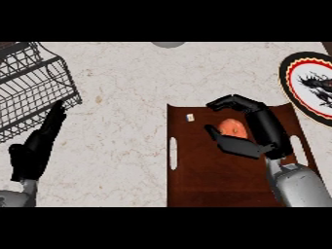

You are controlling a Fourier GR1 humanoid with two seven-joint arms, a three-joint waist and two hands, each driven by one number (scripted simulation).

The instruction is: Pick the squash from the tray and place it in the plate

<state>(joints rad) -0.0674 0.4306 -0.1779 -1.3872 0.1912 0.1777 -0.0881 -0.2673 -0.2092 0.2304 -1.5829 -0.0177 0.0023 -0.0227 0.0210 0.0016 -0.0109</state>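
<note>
We note a black wire basket (25, 92) at the far left of the counter (118, 146), which is pale and stone-patterned. The left hand (32, 151) rests just below it, fingers straight and together, pointing up; its fingertips reach the basket's lower corner. It holds nothing.

A grey rounded object (168, 44) shows at the counter's far edge, cut off by the view.

Right of centre lies the dark brown tray (197, 180), with a slot handle on its left side. A small white item (190, 117) sits near the tray's far left corner.

The squash (233, 127) is in the far half of the tray. It looks small, rounded and orange, with paler mottling; part of it is hidden by the hand.

The right hand (269, 131) is curled round the squash, fingers arched over its far side and thumb closing under its near side. We cannot confirm whether the fingers touch it, nor whether it is lifted off the tray.

At the far right, apart from the tray, lies the plate (292, 78): black scalloped rim, red ring, white centre with a black dragon figure. It carries nothing.
</note>
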